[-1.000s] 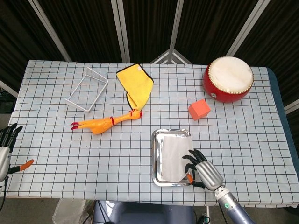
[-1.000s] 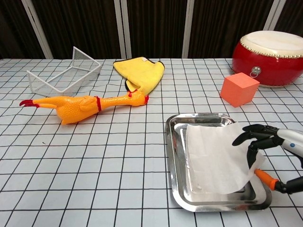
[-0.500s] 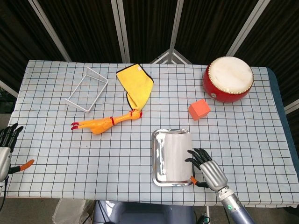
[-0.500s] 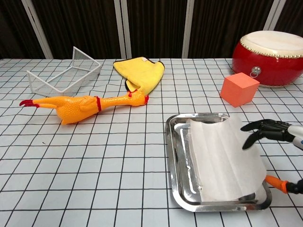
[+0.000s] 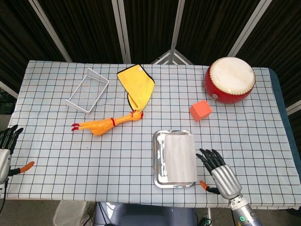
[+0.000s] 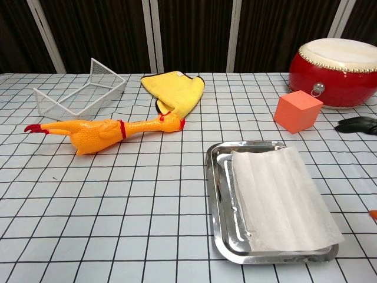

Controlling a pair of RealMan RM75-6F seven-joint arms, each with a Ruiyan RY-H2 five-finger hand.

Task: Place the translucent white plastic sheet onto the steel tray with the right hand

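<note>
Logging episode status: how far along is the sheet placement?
Looks done: the translucent white plastic sheet lies on the steel tray, overhanging its right rim. Nothing in hand: right hand is beside the tray, fingers spread, empty. Left hand idle at table edge.

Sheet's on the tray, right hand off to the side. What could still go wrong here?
The plastic sheet overhangs the steel tray at its right edge, so it may slide off. The right hand sits open just right of that overhang; a careless retreat could catch the sheet and drag it out.

Silver-backed right hand (image 5: 221, 173), black fingers (orange thumb tip)
</note>
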